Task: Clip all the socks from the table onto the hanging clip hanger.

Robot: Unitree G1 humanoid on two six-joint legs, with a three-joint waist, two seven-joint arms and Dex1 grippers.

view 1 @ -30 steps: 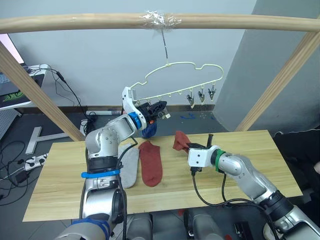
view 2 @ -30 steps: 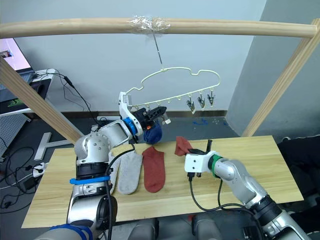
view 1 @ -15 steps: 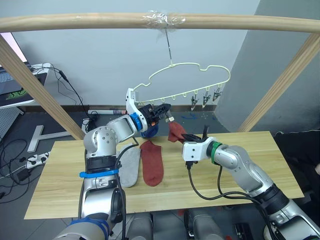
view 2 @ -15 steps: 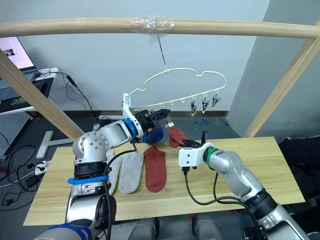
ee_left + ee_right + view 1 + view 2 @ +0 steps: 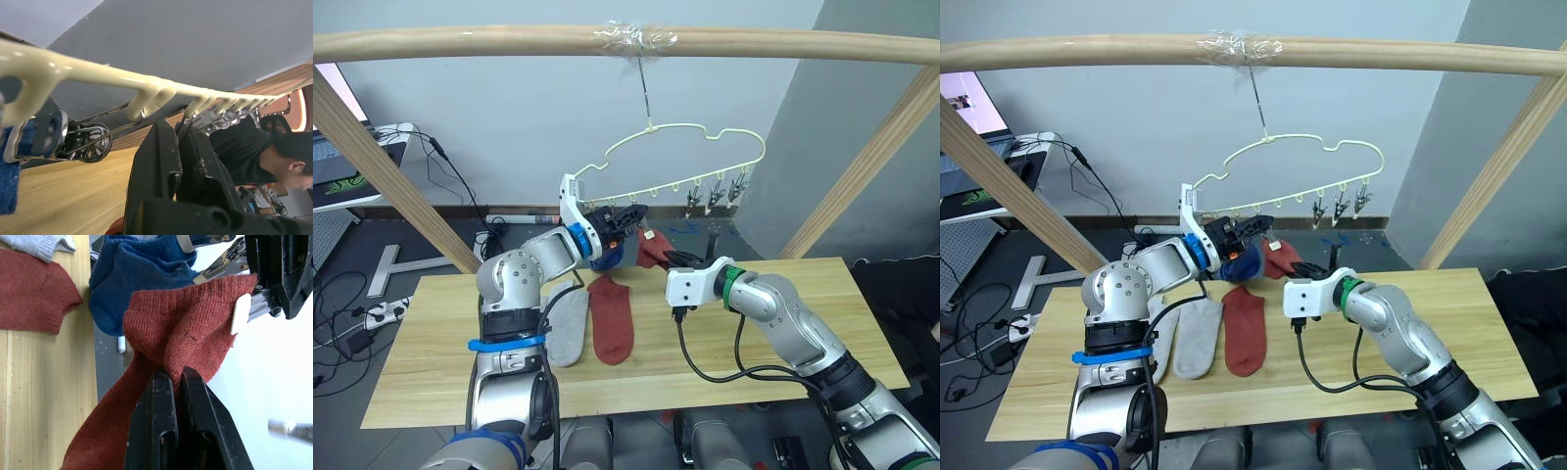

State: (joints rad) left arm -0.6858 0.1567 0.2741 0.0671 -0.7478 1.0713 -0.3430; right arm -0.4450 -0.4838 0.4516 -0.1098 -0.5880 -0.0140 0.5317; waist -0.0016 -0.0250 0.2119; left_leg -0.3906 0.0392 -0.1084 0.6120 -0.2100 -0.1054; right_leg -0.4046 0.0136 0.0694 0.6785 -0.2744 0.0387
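The pale yellow clip hanger (image 5: 706, 132) hangs by its hook from the top pole. My left gripper (image 5: 631, 213) is raised under the hanger's bottom bar, shut on one of its metal clips (image 5: 185, 123). A blue sock (image 5: 607, 253) hangs from the neighbouring clip. My right gripper (image 5: 170, 377) is shut on a rust red sock (image 5: 181, 333) and holds it up, with the sock's top edge against the clip in my left gripper. On the table (image 5: 783, 343) lie another rust red sock (image 5: 610, 318) and two light grey socks (image 5: 1197, 338).
Three free clips (image 5: 715, 194) hang at the hanger's right end. A round wooden pole (image 5: 460, 44) crosses overhead, with slanted poles (image 5: 382, 176) at both sides. Cables and a power strip (image 5: 372, 315) lie on the floor at the left. A person (image 5: 274, 156) sits beyond the table.
My right gripper has lifted the rust red sock off the table, up and left to the clip held by my left gripper. The hanger has swung slightly right.
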